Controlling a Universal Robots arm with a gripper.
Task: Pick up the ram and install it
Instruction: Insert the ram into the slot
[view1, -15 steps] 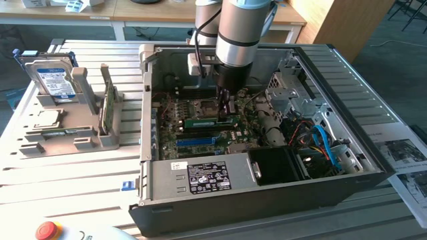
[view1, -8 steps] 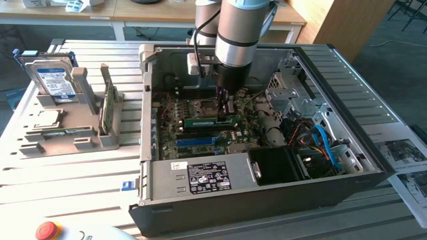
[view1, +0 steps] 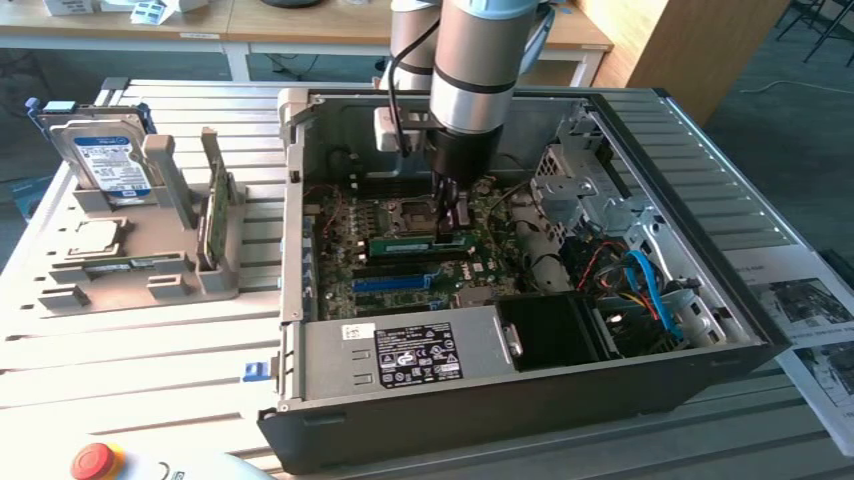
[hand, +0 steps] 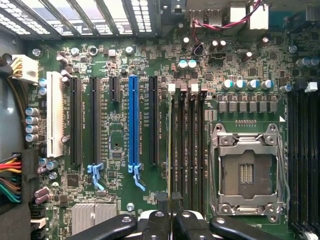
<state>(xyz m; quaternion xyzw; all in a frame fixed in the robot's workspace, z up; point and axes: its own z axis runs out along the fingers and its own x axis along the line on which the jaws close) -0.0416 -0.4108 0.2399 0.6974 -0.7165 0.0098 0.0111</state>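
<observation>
One arm, exterior view: it reached straight down into the open computer case (view1: 561, 410) that stood on the bench (view1: 134, 370).
Jaws, exterior view: nearly closed, pinching the ram (view1: 416, 243) by its upper edge.
Ram, exterior view: a thin green stick, level and on edge, low over the motherboard (view1: 387, 285) and just beside the CPU socket (view1: 411, 210); whether it touched a slot could not be told.
Off to the side: a hard drive (view1: 110, 160) stood in a grey rack on the exterior view's left, well apart from the work.
Jaws, wrist view: two black fingertips (hand: 159, 227) pressed in on the ram (hand: 171, 155), which showed edge-on as a pale line.
Ram, wrist view: it ran along the bank of black memory slots (hand: 192, 145), between the blue expansion slot (hand: 133, 120) and the CPU socket (hand: 246, 170).
Step in hand: judged to be lining up and seating the stick.
Doing it well: the stick probably had to be kept upright and parallel to its slot, with the notch matched and the end latches open. Pressure was best applied straight down and evenly, since a tilt could jam one end or flex the board.
</observation>
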